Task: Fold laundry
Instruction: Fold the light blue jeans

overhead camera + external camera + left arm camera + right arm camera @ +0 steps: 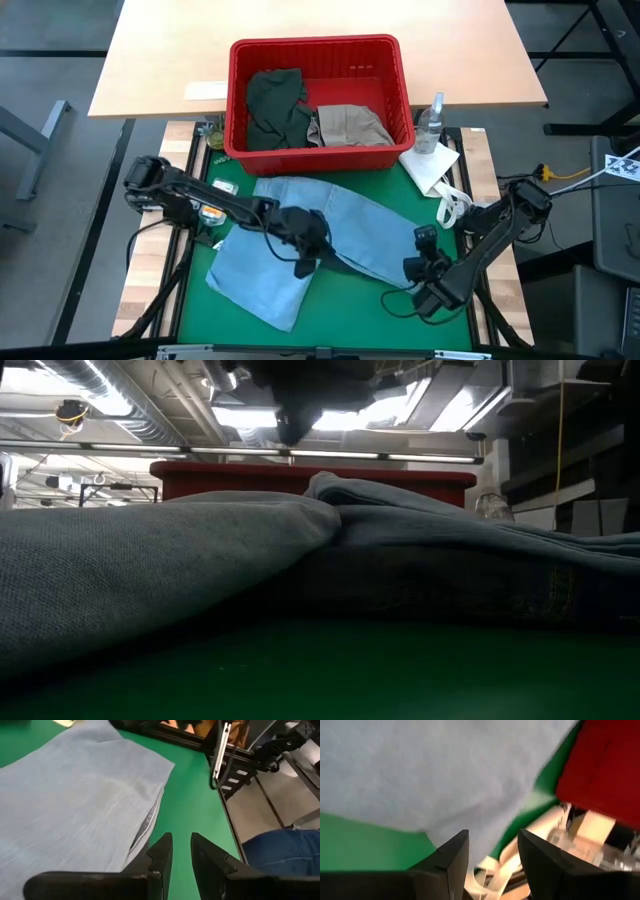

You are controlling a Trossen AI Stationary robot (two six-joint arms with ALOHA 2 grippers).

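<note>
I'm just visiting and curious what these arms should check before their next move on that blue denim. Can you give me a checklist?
1. Light blue denim lies spread on the green mat: ok.
2. Left gripper over the mat beside the denim's edge, fingers slightly apart with nothing between them: ok.
3. Right gripper open near the denim's edge, holding nothing: ok.
4. Denim is flat and smooth: not ok, a ridge shows in the low view.
5. Other garments are still inside the red basket: ok.
</note>
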